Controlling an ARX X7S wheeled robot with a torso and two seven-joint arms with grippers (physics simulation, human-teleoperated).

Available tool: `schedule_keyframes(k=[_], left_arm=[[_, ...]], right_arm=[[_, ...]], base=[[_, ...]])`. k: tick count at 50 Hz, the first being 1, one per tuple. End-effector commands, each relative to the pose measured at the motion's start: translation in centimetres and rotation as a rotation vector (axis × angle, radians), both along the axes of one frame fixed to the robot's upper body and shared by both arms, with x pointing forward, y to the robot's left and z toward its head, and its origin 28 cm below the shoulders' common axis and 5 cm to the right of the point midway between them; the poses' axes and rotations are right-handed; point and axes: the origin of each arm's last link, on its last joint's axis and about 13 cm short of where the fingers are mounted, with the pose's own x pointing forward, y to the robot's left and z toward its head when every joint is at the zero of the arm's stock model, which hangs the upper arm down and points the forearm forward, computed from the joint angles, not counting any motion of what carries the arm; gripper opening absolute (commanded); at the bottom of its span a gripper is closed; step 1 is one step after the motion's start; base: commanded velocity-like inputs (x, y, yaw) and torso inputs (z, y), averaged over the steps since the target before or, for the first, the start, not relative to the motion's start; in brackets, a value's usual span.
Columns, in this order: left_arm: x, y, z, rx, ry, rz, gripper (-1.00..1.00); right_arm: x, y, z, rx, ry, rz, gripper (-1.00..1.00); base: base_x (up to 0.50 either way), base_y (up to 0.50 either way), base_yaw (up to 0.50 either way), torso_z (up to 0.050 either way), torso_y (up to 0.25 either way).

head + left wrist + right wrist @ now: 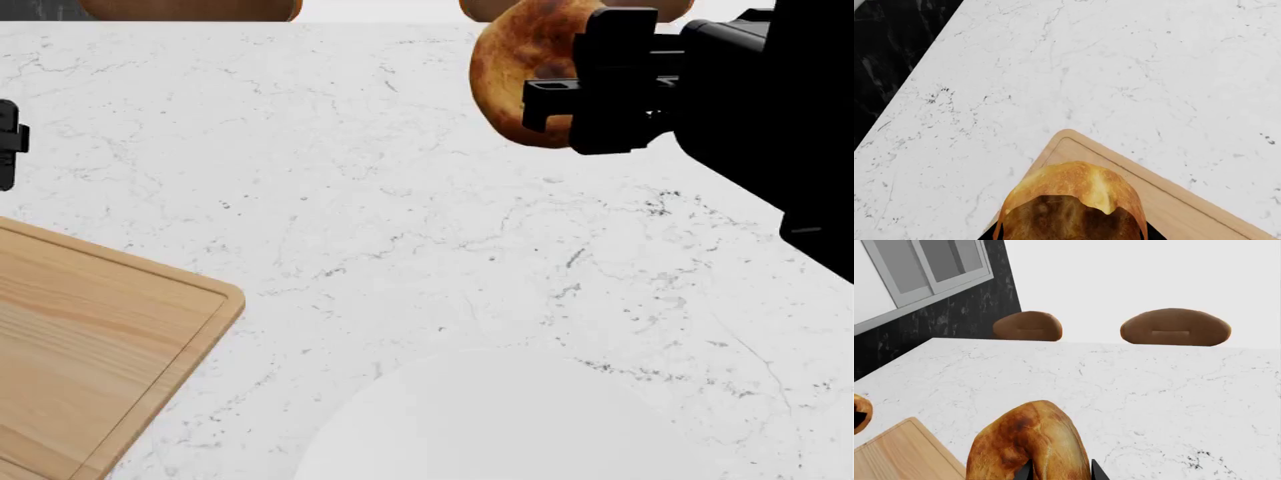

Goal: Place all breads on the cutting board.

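I had a roll in each gripper. My right gripper [554, 100] was clamped on one roll [523, 72] and held it up over the counter, clear of the stone, well to the right of the cutting board [94, 330]. I judged that height sensible: carried high, the roll could cross to the board without dragging on anything, and the white plate [534, 420] nearer me was not where it belonged.

My left gripper showed in the head view only as a dark sliver at the left edge. Its wrist camera showed the other roll [1071, 200] filling the space between the fingers, so I took it to be gripped, hanging over a corner of the board [1174, 205]. Whether it touched the wood I could not tell. That corner was the nearest part of the board, a reasonable spot to set it down while leaving room beside it for the second roll. Neither roll looked released yet.

The counter [400, 230] was white marble with fine grey veins, smooth and flat. Past its far edge stood two brown chair backs [1175, 327], a dark speckled wall and pale cabinet doors [927, 265].
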Motion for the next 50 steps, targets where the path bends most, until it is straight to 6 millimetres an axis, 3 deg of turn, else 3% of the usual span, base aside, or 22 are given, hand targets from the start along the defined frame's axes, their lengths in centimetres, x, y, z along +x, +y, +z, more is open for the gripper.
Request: schedule_keyframes(k=[1,26,27,41,50], left_arm=[[0.0,0.1,-0.5,0.018,0.028,0.001,-1.00],[-0.4,0.7,-0.9,0.068,0.104,-0.028,-1.00],[-0.4,0.7,-0.8,0.072,0.106,-0.033,1.00],[-0.6,0.6,0.8,0.020,0.061,-0.060,1.00],[-0.7,-0.1,3.9,-0.063,-0.060,-0.141,1.00]], right_arm=[[0.0,-0.1,0.1,-0.004,-0.010,0.000,-1.00],[-0.1,-0.1,0.1,0.000,-0.011,0.000,-1.00],[-0.1,-0.1,0.2,0.000,-0.012,0.000,-1.00],[-0.4,-0.2,0.1,0.004,-0.015,0.000,-1.00],[-0.3,0.0,0.6,0.001,-0.023,0.007,-1.00]], base=[[0.00,0.01,0.00,0.000,0.000],[0.00,0.02,0.00,0.000,0.000],[0.00,0.02,0.00,0.000,0.000],[0.00,0.02,0.00,0.000,0.000],[0.00,0.02,0.00,0.000,0.000]])
